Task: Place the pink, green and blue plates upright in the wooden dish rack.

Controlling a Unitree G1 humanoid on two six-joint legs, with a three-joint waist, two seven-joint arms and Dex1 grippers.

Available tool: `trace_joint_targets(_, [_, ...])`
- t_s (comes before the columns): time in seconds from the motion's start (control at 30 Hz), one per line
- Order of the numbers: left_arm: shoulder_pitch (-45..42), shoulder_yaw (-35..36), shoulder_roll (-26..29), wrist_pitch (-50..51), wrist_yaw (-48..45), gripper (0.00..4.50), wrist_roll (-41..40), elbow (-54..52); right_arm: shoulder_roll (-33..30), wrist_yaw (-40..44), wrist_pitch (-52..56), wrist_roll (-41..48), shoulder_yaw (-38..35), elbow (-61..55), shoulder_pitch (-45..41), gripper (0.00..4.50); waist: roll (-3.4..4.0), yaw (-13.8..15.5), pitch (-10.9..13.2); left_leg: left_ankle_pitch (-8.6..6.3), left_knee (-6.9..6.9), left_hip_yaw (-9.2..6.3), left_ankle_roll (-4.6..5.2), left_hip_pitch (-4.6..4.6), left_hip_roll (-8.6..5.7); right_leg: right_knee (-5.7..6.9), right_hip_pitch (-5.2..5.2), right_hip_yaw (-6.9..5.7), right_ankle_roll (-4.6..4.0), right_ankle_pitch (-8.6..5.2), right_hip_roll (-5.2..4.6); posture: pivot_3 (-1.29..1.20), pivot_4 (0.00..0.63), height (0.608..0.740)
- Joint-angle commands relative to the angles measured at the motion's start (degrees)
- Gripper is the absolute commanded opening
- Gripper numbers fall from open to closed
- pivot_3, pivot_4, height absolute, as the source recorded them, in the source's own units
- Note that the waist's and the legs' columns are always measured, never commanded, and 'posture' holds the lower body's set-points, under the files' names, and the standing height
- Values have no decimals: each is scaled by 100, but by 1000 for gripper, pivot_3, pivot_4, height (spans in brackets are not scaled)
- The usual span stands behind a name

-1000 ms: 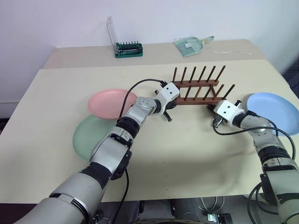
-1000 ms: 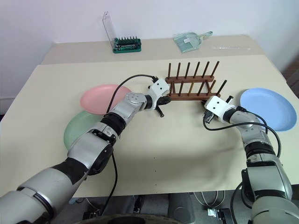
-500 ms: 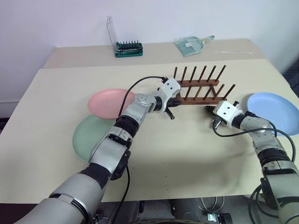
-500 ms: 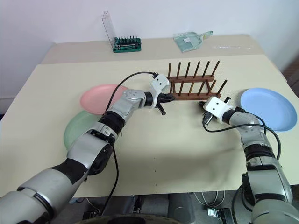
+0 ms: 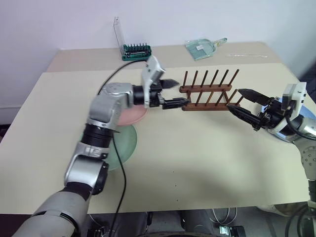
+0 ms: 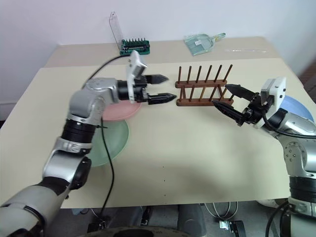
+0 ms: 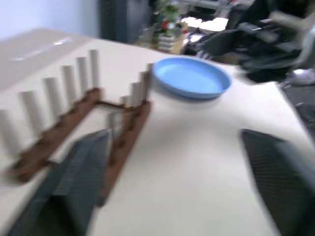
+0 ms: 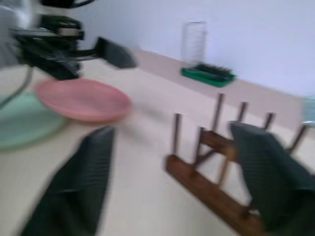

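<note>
Head view: rack (image 5: 210, 92) seemingly between jaws

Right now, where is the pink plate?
In the eye views the pink plate lies flat on the table's left side, partly under the left arm, overlapping the green plate and left of the rack.

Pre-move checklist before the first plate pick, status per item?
1. Wooden dish rack slots free: ok, no plate in it.
2. Left gripper open, holding nothing: ok.
3. Right gripper open, holding nothing: ok.
4. Pink plate reachable: not ok, the left arm crosses over it.
5. Pink plate lying on green plate rim: cannot tell.
6. Blue plate free: ok, flat on the table, nothing on it.
</note>
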Motion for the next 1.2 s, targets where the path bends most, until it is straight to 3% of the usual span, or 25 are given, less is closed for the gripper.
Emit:
trace_joint_targets(0.03, [-445, 335, 364, -445, 38, 4500, -10, 297, -112, 222, 505, 716, -356, -489, -58, 4438, 0, 2, 0, 0, 0, 0, 0, -1, 0, -1, 0, 0, 0, 0, 0, 0, 150, 740])
trace_joint_targets(0.13, [-674, 528, 683, -537, 187, 4500, 8, 695, -1, 184, 682, 901, -364, -685, -161, 4438, 0, -5, 0, 0, -3, -1, 0, -1, 1, -2, -2, -1, 0, 0, 0, 0, 150, 740])
trace_joint_targets(0.27, [-919, 723, 1206, -607, 1043, 4500, 405, 1517, 130, 220, 625, 845, -222, -955, -188, 4438, 0, -15, 0, 0, -3, -1, -1, 0, 1, 1, -4, -1, 1, 0, 0, 0, 150, 740])
trace_joint_targets(0.5, [-1092, 753, 2138, 147, 1790, 4500, 796, 2581, 332, 257, 575, 603, 92, -731, -464, 4438, -4, -17, 2, 0, -5, 1, -1, -6, 2, 8, -16, 0, 1, 0, 1, 0, 150, 740])
trace_joint_targets(0.7, [-1333, 1222, 2340, 1091, 1645, 4500, 376, 3280, 480, 361, 436, 290, 347, -457, -699, 4438, -25, 5, 0, 0, 2, -6, -1, -12, -3, 8, -14, -2, 3, 1, 0, 0, 150, 740])
trace_joint_targets(0.77, [-1204, 876, 2415, 840, 1662, 4500, 744, 3254, 512, 383, 413, 219, 371, -399, -759, 4438, -25, -19, 0, 1, 0, -5, -1, -10, -3, 8, -16, -2, 3, 1, 0, 0, 150, 740])
trace_joint_targets(0.87, [-1366, 618, 2470, 1247, 1944, 4500, 1078, 3673, 543, 410, 399, 172, 381, -361, -800, 4438, -25, -35, 0, 1, -3, -4, -3, -11, -1, 10, -21, -1, 3, 1, 1, 0, 150, 740])
trace_joint_targets(1.2, [-2383, 61, 2491, 2002, 1040, 4500, 1611, 5438, 658, 414, 281, 2, 330, -400, -593, 4438, -30, -15, 0, 1, -1, -1, -2, -15, -4, 9, -22, -1, 3, 1, 4, 0, 150, 740])
